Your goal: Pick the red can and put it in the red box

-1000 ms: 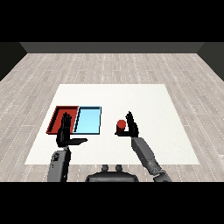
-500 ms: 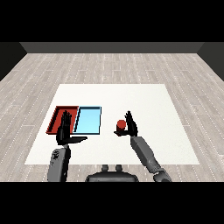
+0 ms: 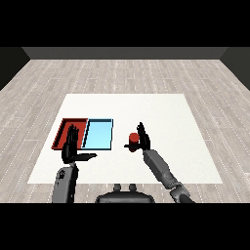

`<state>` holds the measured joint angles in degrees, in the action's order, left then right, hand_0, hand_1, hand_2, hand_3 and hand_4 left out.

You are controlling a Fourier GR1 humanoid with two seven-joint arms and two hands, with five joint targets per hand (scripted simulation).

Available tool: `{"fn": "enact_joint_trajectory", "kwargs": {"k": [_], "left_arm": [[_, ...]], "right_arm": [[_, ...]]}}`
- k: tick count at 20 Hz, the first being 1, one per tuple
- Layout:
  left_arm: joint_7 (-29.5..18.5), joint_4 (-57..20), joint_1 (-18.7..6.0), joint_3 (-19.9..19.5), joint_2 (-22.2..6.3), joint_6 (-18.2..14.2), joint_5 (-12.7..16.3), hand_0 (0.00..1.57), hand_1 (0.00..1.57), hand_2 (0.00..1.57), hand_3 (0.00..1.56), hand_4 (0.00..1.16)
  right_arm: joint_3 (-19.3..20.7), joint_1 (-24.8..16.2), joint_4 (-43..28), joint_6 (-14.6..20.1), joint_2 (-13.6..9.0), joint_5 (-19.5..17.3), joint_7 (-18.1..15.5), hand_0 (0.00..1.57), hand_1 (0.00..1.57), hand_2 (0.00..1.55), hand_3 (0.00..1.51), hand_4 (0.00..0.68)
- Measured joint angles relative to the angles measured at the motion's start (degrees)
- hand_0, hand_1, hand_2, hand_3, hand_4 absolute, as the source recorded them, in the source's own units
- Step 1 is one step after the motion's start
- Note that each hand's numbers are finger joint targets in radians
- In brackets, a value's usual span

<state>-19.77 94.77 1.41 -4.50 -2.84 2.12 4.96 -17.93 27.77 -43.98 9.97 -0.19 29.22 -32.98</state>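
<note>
Two grey forearms, tube-shaped and smooth, entering from the lower corners. Each ending in a black hand with slender fingers and a thumb. Left hand (image 3: 71, 148) black all over, matte, with a broad palm; left forearm short and stubby in view, mid-grey with a darker patch near the wrist and a small pale mark on its upper side. Right hand (image 3: 143, 137) equally black, narrower in outline. Right forearm longer in view, grey with a lighter sheen along its top edge, thickening toward a darker, knobbly elbow section near the bottom edge. No visible cables, screws or lettering discernible.
</note>
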Motion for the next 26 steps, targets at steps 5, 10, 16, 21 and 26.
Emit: {"fn": "enact_joint_trajectory", "kwargs": {"k": [5,10,16,21,26], "left_arm": [[-1.12,-2.86,-1.51,-0.76,-0.24,0.44,0.50,0.00,0.00,0.00,0.00,0.00],[-1.68,-0.76,0.86,0.37,0.24,0.47,-0.35,0.00,0.00,0.00,0.00,0.00],[-2.11,-0.63,1.43,-0.45,-0.45,0.74,-0.27,0.00,0.00,0.00,0.00,0.00],[-2.42,-2.18,0.08,0.42,0.28,0.17,-1.22,0.00,0.00,0.00,0.00,0.00],[-1.49,-1.32,0.92,1.22,0.28,1.00,-1.04,0.00,0.00,0.00,0.00,0.00]], "right_arm": [[1.39,1.17,1.83,-0.31,-0.20,0.06,0.83,0.81,0.81,0.92,0.80,0.000],[-0.48,1.76,2.14,4.25,-0.11,-0.01,1.44,1.49,1.49,1.47,1.44,0.663],[-1.07,1.99,1.03,7.91,-0.14,-2.84,2.13,1.46,1.46,1.45,1.43,0.656],[-1.27,0.52,-2.61,9.72,-0.24,-6.81,3.67,1.47,1.47,1.46,1.42,0.652],[-2.34,-1.15,-6.92,11.48,-0.06,-8.65,3.81,1.44,1.44,1.45,1.41,0.658]]}}
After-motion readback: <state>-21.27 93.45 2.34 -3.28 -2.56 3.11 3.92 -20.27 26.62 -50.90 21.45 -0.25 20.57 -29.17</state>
